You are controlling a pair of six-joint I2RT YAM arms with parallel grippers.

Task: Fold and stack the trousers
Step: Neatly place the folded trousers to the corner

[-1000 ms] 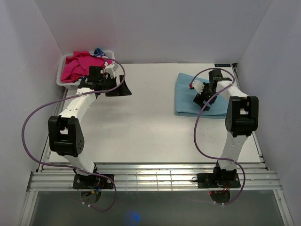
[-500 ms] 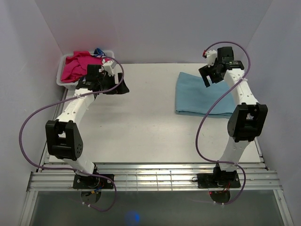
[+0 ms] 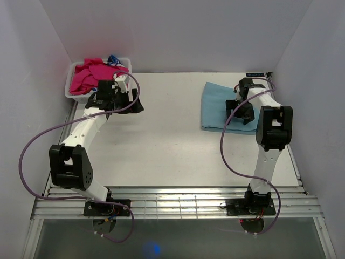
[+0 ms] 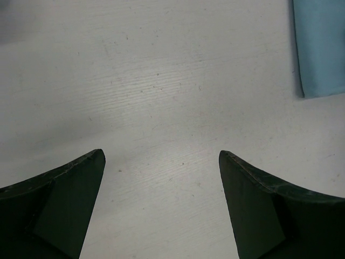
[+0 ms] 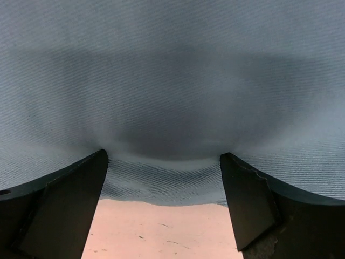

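Meanwhile, magenta garments [image 3: 89, 75] fill the basket [image 3: 70, 93]; both arms' jaws gape empty, right over the trousers [image 3: 215, 108].

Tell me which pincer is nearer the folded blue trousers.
Right. The right pincer is directly over the trousers; the left pincer is across the table, by the basket.

Trousers [image 3: 215, 108] partly under the right claw [image 3: 241, 112]; basket [image 3: 70, 89] corner behind the left arm [image 3: 86, 121].

White table [image 3: 161, 135]: folded trousers [image 3: 215, 108] right, laundry bin [image 3: 70, 90] far-left corner.
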